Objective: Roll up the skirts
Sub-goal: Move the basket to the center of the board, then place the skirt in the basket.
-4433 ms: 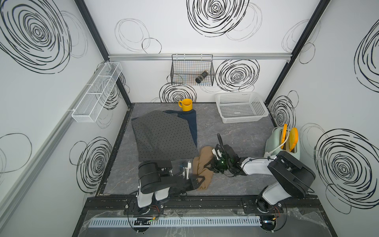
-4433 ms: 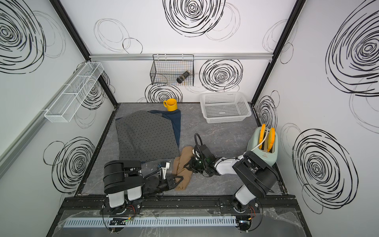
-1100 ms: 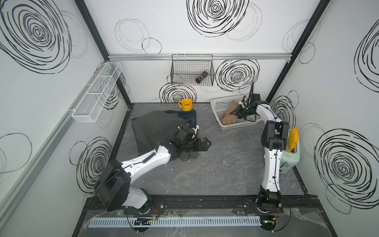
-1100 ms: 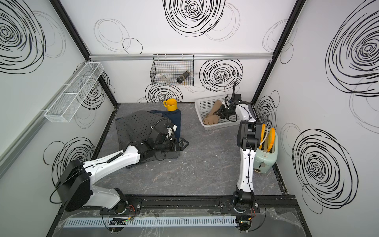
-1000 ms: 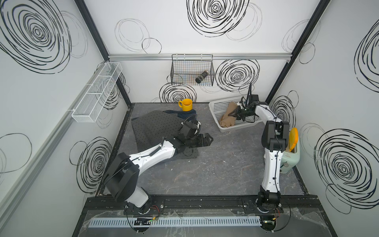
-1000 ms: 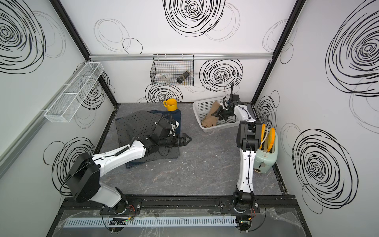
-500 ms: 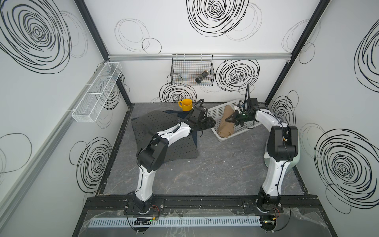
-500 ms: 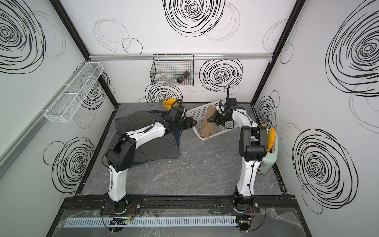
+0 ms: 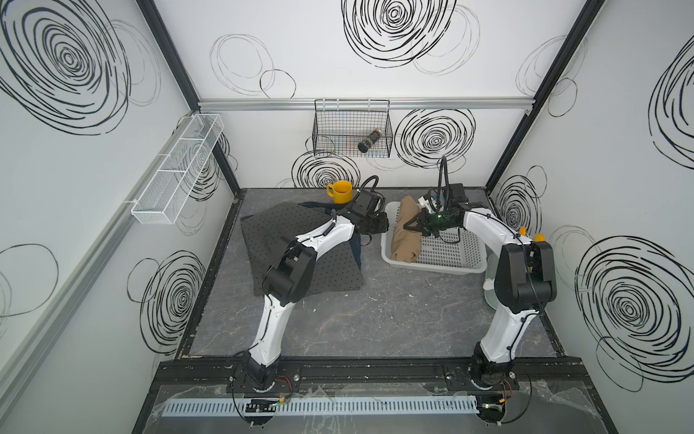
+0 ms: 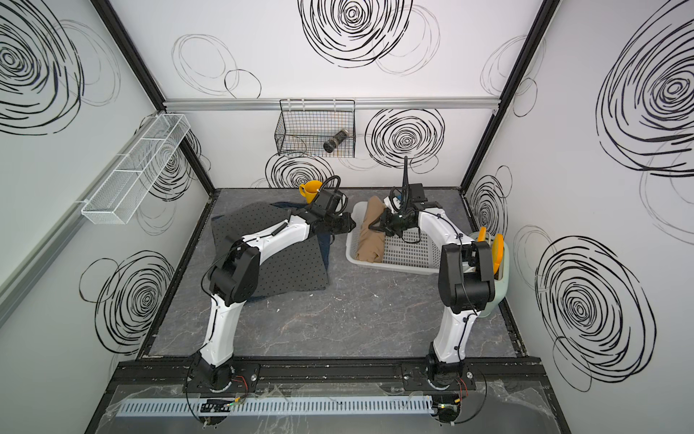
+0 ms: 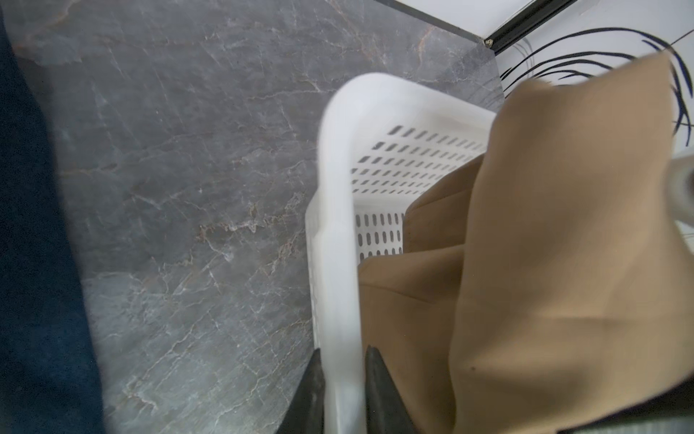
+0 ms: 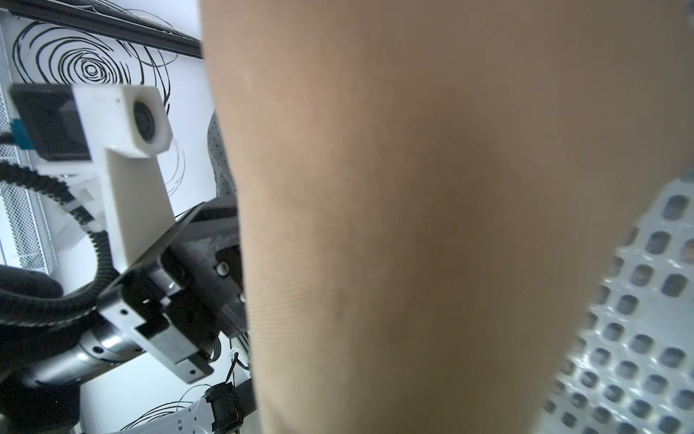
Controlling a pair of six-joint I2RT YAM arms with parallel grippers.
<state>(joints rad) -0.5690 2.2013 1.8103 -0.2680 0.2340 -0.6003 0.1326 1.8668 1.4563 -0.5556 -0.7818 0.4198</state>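
Table [image 9: 394, 319]: grey marbled top beneath both grippers.
Dotted skirt [image 9: 270, 233]: dark grey, spread flat behind the left gripper [image 9: 381, 224] and under that arm, well apart from the right gripper [image 9: 411, 225].
Denim skirt [image 9: 356, 251]: dark blue, lying under the dotted skirt. Only a strip along its edge shows, just beside the left gripper on the side away from the basket.
Basket [image 9: 443, 266]: white, perforated, resting on the table between the two grippers.
Tan skirt [image 9: 405, 240]: a roll lying inside the basket along the wall nearest the left gripper, one end leaning up over the far rim.
Left gripper: closed on the basket rim, with one dark finger [image 11: 313, 398] outside the wall and one inside.
Right gripper: reaches over the basket, jaws closed on the middle of the tan skirt, whose cloth fills the right wrist view.
Mug [image 9: 341, 191]: yellow, upright, near the left gripper on the far side.
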